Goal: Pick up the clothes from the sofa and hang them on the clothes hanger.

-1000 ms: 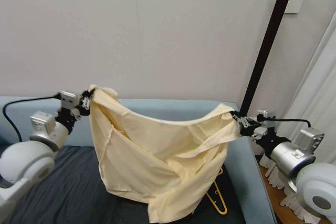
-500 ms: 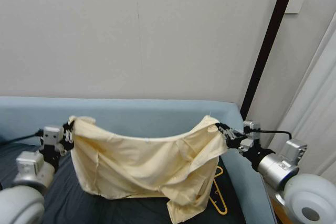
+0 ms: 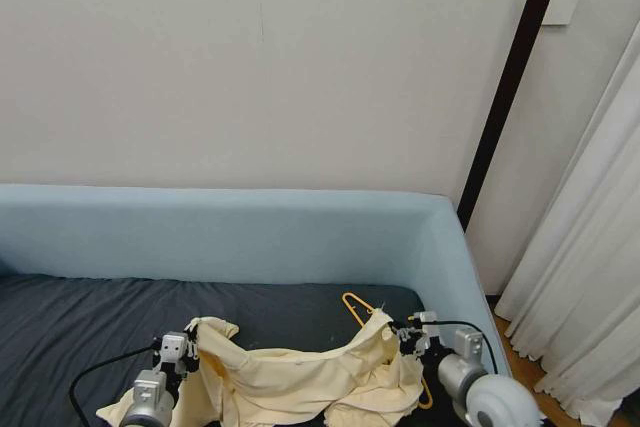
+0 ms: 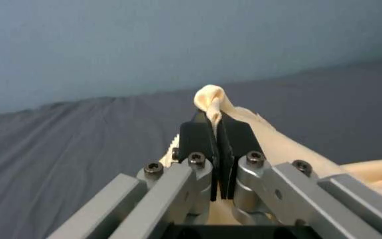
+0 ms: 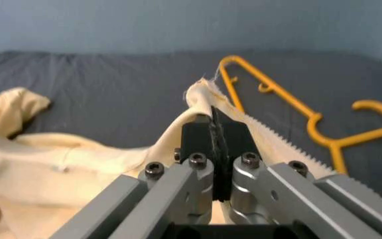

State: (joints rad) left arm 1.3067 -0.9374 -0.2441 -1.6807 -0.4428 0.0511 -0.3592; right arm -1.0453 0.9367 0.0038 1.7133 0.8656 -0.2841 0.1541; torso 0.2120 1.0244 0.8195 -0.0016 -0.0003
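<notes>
- Clothes first: you see one pale yellow shirt (image 3: 300, 387) lying low on the sofa (image 3: 250, 237). It is stretched between your two grippers and sags in the middle.
- Your left gripper (image 3: 190, 337) is low over the dark seat (image 3: 80, 312), at the shirt's left end. Its jaws are pressed together on a small bunch of yellow cloth. In the left wrist view, the cloth pokes out past the black fingertips (image 4: 198, 139).
- Your right gripper (image 3: 398, 329) is low too, near the right end of the sofa. Its jaws are clamped on the shirt's other end, on a folded edge.
- More of the shirt is bunched up on the seat between the grippers.
- You can see an orange hanger (image 3: 356, 305) lying flat on the seat, just beside the right gripper. Part of it is hidden under the shirt.
- The sofa has a light blue back, and the seat is dark blue-grey.
- A tall dark rack pole (image 3: 505, 87) stands to the right of the sofa, well apart from the shirt. A white curtain (image 3: 590, 277) hangs near it.
</notes>
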